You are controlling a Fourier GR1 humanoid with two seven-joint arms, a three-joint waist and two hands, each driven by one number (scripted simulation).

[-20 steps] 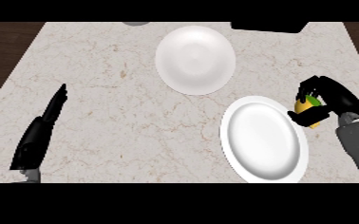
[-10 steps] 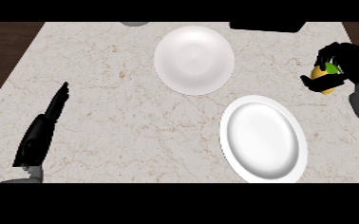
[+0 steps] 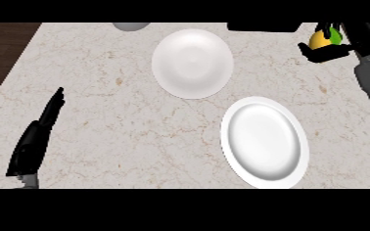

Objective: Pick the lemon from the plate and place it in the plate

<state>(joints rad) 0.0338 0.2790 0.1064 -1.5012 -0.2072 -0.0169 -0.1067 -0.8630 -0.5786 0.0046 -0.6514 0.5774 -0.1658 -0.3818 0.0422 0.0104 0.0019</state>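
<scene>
**Right hand holds the lemon, apart from 2 plates**

At the far right of the marbled counter (image 3: 108,103), the right hand (image 3: 327,55) has its fingers curled round a yellow lemon (image 3: 316,40) with a green patch. The lemon is well apart from both white plates. The far plate (image 3: 192,62) sits centrally, and the near plate (image 3: 265,141) sits to its right. The left hand (image 3: 36,142) rests at the near left edge, fingers straight and together.

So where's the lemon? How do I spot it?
At the marble counter, look past the farther white plate to the far right corner. There the black right hand curls round the lemon. It's the only yellow thing, with a green bit.
</scene>
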